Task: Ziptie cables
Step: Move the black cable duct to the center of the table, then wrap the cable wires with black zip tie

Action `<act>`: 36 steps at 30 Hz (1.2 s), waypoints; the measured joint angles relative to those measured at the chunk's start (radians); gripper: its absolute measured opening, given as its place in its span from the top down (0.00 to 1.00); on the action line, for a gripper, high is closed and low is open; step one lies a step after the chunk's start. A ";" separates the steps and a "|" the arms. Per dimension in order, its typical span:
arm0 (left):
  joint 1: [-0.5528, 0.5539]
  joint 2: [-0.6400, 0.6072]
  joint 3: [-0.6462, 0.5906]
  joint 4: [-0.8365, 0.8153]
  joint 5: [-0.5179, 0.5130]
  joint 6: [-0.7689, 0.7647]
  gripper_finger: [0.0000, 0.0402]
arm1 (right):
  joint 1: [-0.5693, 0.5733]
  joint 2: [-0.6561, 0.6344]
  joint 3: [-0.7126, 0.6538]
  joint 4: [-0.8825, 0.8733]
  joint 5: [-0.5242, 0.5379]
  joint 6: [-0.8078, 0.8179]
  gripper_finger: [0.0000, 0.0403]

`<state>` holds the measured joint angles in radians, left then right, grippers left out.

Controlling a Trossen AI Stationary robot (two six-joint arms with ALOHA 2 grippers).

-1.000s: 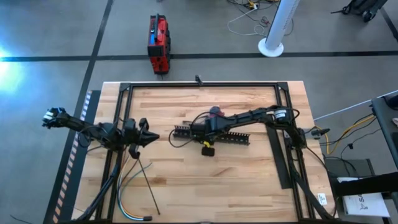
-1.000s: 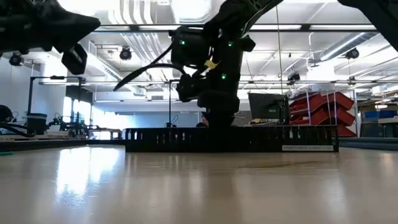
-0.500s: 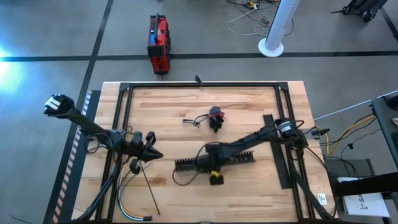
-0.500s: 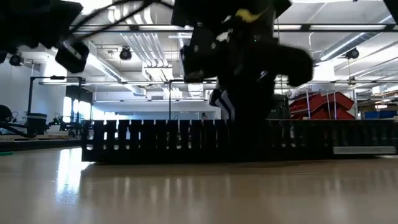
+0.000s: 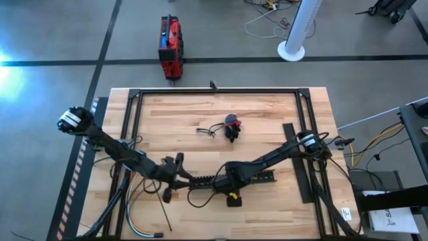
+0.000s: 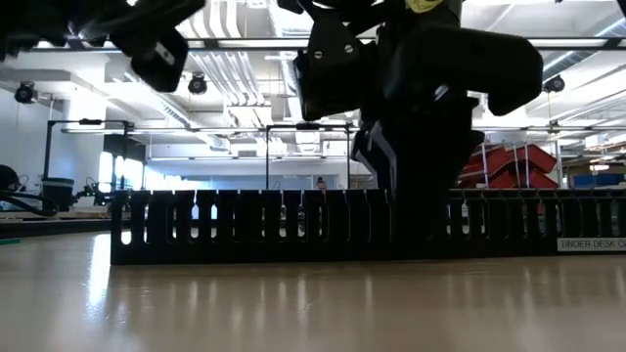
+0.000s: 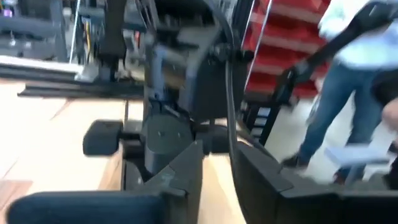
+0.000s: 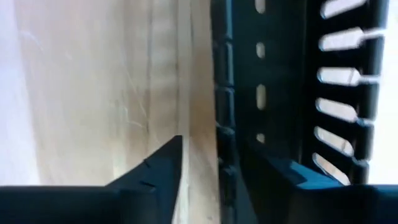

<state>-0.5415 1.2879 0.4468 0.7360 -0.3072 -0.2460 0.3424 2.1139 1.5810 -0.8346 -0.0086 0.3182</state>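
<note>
The cables (image 5: 137, 201), thin green, white and blue wires, lie loose at the table's near left. The ziptie (image 5: 160, 209), a thin black strip, lies beside them. A long black comb-slotted duct (image 5: 257, 177) lies across the table's near middle. My right gripper (image 5: 227, 182) points down over the duct, open, with one of the duct's side walls (image 8: 225, 124) between its fingers. My left gripper (image 5: 179, 175) reaches level toward the duct's left end, and the left wrist view shows it (image 7: 217, 186) open with nothing between its fingers. My right gripper comes at the duct from above, its fingers standing on either side of one long side wall (image 8: 225, 155), across the duct's length. One finger (image 8: 161, 168) stands clear of the wall. Whether the other finger (image 8: 273, 177) touches it, I cannot tell. The duct rests on the table.
A red-and-black lump with a small dark wire tangle (image 5: 231, 126) sits at the far middle. A flat black cover strip (image 5: 297, 164) lies along the right side. Black frame rails (image 5: 214, 91) border the table. A person (image 7: 348, 93) stands beyond the table.
My right gripper has swung toward the table's near edge, and the duct has slid along the table with it, from the middle to the near half, uncovering the red-and-black lump. My left gripper has reached toward the table's right and near edges, up to the duct's left end.
</note>
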 joint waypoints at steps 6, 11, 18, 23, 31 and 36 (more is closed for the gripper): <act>-0.013 -0.067 0.256 -0.650 0.004 -0.186 0.69 | -0.020 -0.032 0.000 -0.068 0.211 -0.016 0.49; -0.092 -0.051 0.453 -1.041 0.012 -0.327 0.67 | -0.068 -0.059 -0.001 -0.124 0.250 -0.021 0.46; -0.234 0.004 0.570 -1.225 -0.008 -0.476 0.70 | -0.098 -0.144 -0.021 -0.189 0.360 0.010 0.48; -0.322 0.031 0.558 -1.227 -0.008 -0.627 0.73 | -0.073 -0.264 -0.061 -0.172 0.387 0.067 0.49; -0.396 0.134 0.538 -1.209 -0.003 -0.860 0.73 | 0.038 -0.403 -0.169 0.039 0.458 0.107 0.46; -0.399 0.253 0.572 -1.179 0.094 -0.892 0.76 | 0.134 -0.399 -0.241 0.291 0.454 0.057 0.48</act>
<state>-0.9409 1.5411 1.0189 -0.4434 -0.2135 -1.1385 0.4768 1.7152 1.3396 -0.5436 0.4459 0.3749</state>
